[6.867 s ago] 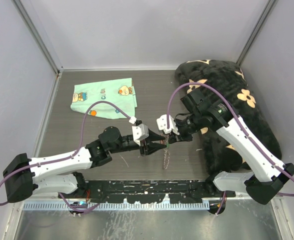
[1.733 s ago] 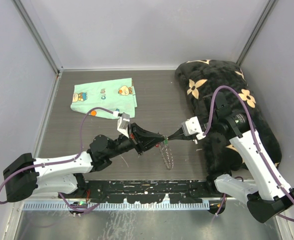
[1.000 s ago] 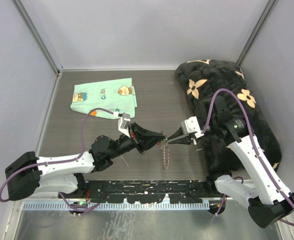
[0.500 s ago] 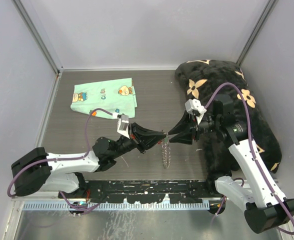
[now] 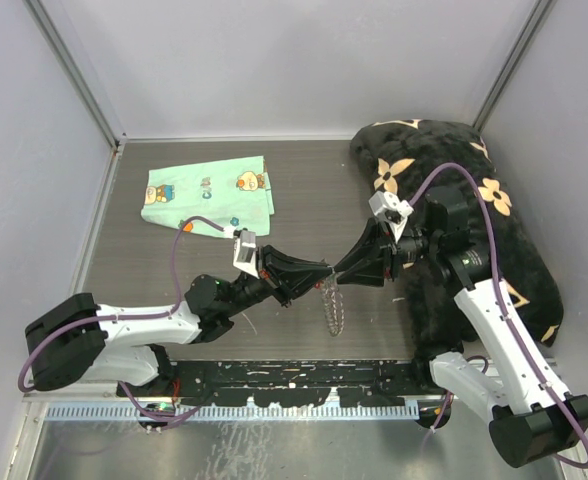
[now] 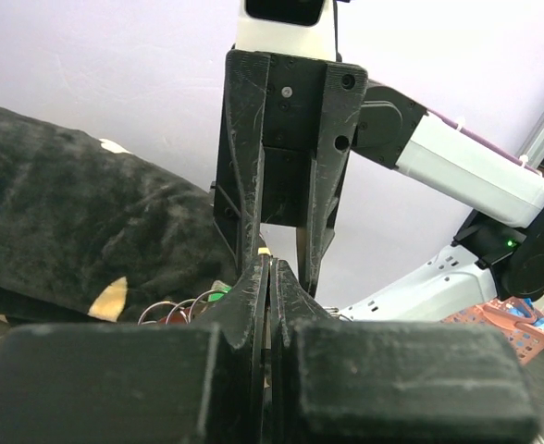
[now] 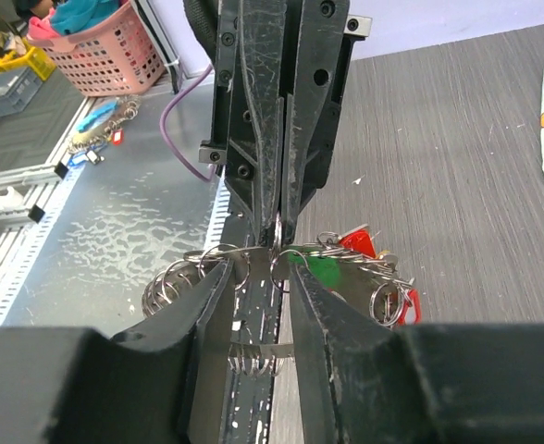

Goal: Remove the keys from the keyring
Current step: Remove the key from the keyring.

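My left gripper (image 5: 324, 270) is shut on the keyring (image 5: 332, 303), a silver wire loop that it holds above the table, with the chain of small rings hanging below. In the right wrist view the left fingers (image 7: 277, 139) pinch the ring's band (image 7: 244, 252) from the far side. My right gripper (image 7: 261, 268) is open, its two jaws straddling that band and a small ring. The keys hang to the right of it: a green head (image 7: 326, 270) and a red head (image 7: 357, 242). The left wrist view shows my left gripper (image 6: 270, 264) shut, with the right fingers (image 6: 281, 185) facing it.
A mint-green cartoon-print cloth (image 5: 209, 192) lies at the back left of the table. A black blanket with tan flowers (image 5: 454, 190) fills the right side under the right arm. A bundle of small rings (image 7: 166, 287) dangles left of the right jaws.
My right arm lifted its wrist and tipped its jaws up to about level at the keyring, opening wider. The left gripper closed on the ring, rose a little and turned.
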You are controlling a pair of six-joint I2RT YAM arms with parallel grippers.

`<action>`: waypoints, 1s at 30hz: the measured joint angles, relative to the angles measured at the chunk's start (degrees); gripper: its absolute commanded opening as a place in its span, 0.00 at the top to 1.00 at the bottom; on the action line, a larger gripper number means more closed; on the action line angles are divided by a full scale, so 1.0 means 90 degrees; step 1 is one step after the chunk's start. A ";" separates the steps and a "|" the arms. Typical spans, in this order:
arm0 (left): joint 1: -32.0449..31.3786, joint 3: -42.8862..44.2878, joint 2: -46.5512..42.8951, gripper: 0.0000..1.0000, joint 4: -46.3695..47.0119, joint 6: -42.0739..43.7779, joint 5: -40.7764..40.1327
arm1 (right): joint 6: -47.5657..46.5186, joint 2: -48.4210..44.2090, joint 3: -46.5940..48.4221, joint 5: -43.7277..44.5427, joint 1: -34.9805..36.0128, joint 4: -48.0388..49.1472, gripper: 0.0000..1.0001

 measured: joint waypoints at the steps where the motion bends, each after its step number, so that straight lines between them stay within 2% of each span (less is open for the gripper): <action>1: 0.0000 0.0000 0.0000 1.00 0.0002 0.0000 0.0005 | 0.0104 0.0002 -0.0036 0.0000 0.0002 0.0075 0.65; 6: 0.0000 0.0015 0.0034 1.00 0.0007 0.0000 0.0046 | 0.0602 0.0002 -0.0204 0.0000 0.0000 0.0546 0.67; 16: 0.0000 0.0083 0.0063 1.00 0.0019 0.0000 0.0049 | 0.0962 0.0005 -0.0304 0.0000 0.0002 0.0923 0.75; 21: 0.0000 0.0083 0.0063 1.00 0.0019 0.0000 0.0046 | 0.1015 0.0034 -0.0321 0.0002 0.0002 0.0969 0.75; 26: 0.0000 0.0092 0.0209 1.00 0.0092 0.0005 0.0046 | 0.1105 0.0034 -0.0333 0.0002 0.0005 0.1030 0.69; 30: 0.0000 0.0095 0.0260 1.00 0.0124 0.0017 0.0036 | 0.1151 0.0034 -0.0369 0.0012 0.0015 0.1061 0.71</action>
